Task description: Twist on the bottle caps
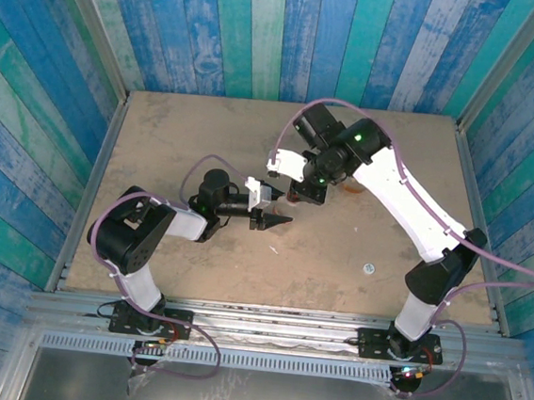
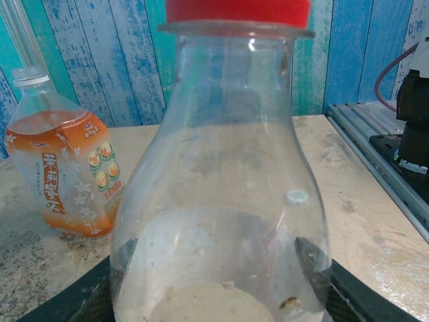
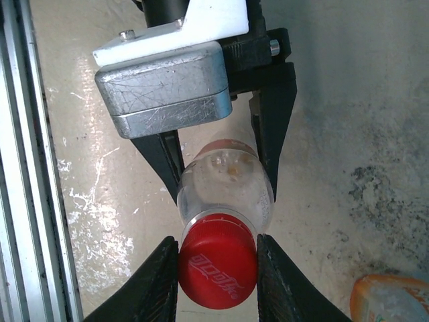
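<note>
Right hand [image 3: 218, 285] clamped on red cap [image 3: 218, 265], left hand [image 3: 221, 191] gripping clear bottle [image 2: 221, 188], orange-label bottle [image 2: 64, 174] bearing red characters [image 2: 52, 182]

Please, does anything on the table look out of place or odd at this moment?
Only one thing: the white cap lies alone on the table, apart from the orange-label bottle, whose neck looks bare. Nothing looks spilled.
</note>
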Tool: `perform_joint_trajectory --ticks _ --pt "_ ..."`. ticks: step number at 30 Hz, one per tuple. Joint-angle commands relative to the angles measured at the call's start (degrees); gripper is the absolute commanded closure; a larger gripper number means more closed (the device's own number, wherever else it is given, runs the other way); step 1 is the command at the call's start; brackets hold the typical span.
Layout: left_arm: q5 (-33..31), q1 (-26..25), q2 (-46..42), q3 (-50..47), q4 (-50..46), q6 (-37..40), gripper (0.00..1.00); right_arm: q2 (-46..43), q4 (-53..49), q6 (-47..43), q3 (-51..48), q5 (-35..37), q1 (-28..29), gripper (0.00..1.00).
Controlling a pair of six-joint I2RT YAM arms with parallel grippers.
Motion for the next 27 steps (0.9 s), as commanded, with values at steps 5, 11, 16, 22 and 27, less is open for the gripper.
perform_joint_trajectory --ticks 5,11,16,22,27 --pt "-2.62 -0.03 -1.54 -1.18 -4.17 -2.68 0.41 2.15 -1.23 17.64 -2.07 6.21 2.64 0.73" --pt "-4.11 -0.05 -1.06 -0.56 -5.14 -2.54 0.42 3.83 -1.69 34.79 -1.04 9.93 3.22 0.77" --pt "-4.81 -0.11 -0.50 -0.04 -4.82 -3.01 0.42 6.80 -6.09 49.89 1.77 11.31 3.45 0.80" --pt "-4.83 -0.34 -0.17 0.60 -5.66 -2.58 0.42 9.78 -11.89 61.19 5.38 18.00 4.24 0.81" --pt "-4.43 -0.38 -0.01 0.67 -5.64 -2.42 0.42 10.22 -12.30 62.65 7.27 19.31 4.42 0.77"
